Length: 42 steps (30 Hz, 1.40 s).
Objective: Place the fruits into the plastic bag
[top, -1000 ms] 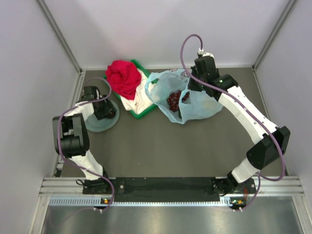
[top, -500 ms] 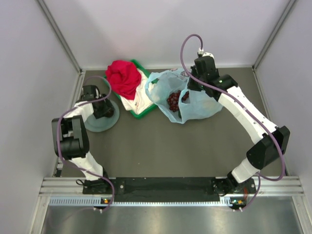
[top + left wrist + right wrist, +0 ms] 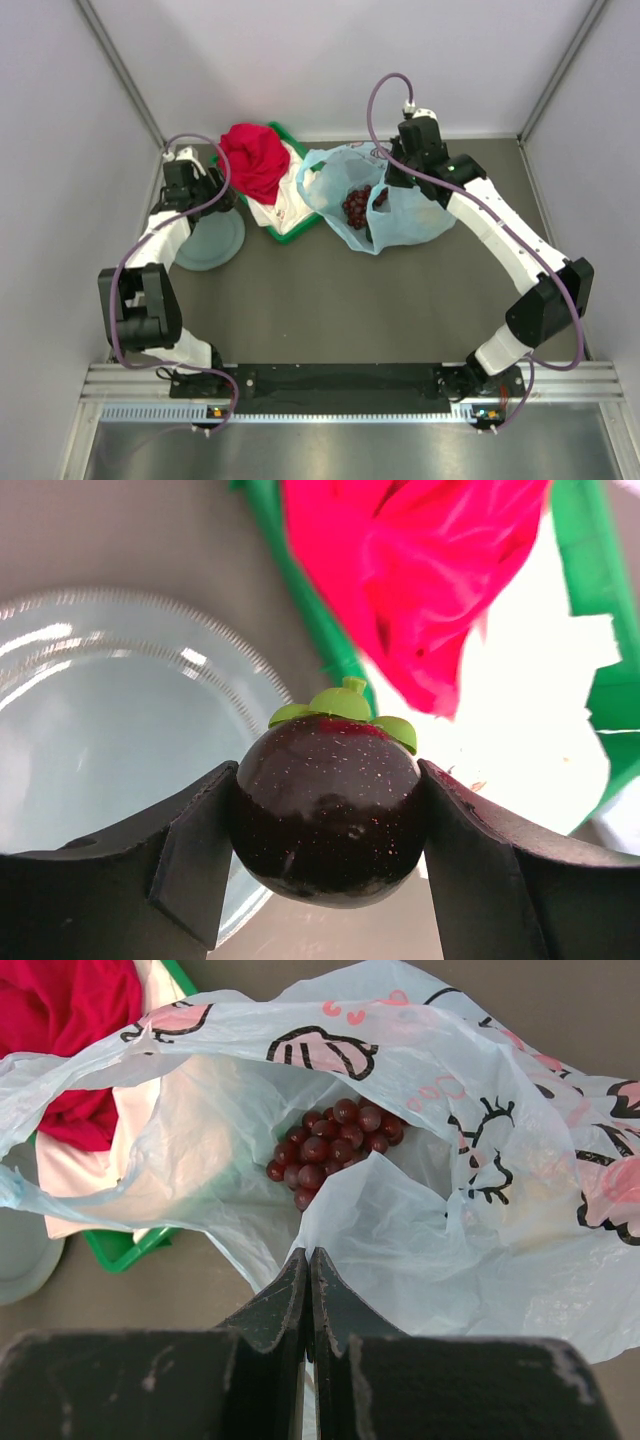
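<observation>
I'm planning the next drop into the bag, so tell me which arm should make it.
Left. The left claw is shut on the dark round fruit, ready to carry. The right claw pinches the plastic bag at its rim, seemingly holding the mouth open, with the grapes inside.

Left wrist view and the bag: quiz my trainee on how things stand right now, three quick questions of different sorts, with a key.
1. True or false: the left gripper is empty.
2. What lies inside the plastic bag? A) grapes B) a banana C) an apple
3. Fill in: the right gripper is shut on the edge of the ___.

Key:
1. False. It is clamped on the dark round fruit.
2. A.
3. Plastic bag.
</observation>
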Each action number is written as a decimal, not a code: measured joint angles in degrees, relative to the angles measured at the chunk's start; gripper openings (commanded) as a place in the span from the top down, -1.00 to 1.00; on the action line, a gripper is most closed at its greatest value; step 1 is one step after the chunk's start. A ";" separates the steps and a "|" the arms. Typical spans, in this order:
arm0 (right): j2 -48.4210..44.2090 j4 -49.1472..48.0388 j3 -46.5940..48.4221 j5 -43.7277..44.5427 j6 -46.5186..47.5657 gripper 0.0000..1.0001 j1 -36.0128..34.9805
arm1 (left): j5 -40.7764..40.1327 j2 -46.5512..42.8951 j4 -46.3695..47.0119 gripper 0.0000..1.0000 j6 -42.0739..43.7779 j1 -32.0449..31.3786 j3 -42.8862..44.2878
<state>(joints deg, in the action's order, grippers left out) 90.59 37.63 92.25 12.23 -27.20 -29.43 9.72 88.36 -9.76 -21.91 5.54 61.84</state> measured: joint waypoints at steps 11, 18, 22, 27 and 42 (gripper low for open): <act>-0.42 -0.11 -0.81 -0.09 0.63 1.00 0.00 | 3.56 -3.02 6.05 0.00 4.20 -12.09 3.15; -0.81 -0.20 -1.38 -0.11 0.61 1.00 0.00 | 7.34 -3.72 8.57 0.01 4.96 -17.68 5.29; -1.31 0.00 -1.97 -0.11 0.63 1.00 0.00 | 8.74 -4.11 8.44 0.03 4.46 -17.68 5.46; -1.42 0.00 -1.99 -0.31 0.63 1.00 0.00 | 11.10 -4.26 8.07 0.03 4.31 -20.26 7.98; -1.84 0.15 -1.99 -1.11 0.61 1.00 0.00 | 18.40 5.42 9.86 -0.01 2.51 -32.13 21.46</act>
<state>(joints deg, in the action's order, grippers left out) 88.75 37.78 90.26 11.11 -26.59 -29.43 28.12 93.78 0.10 -19.40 -26.59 83.31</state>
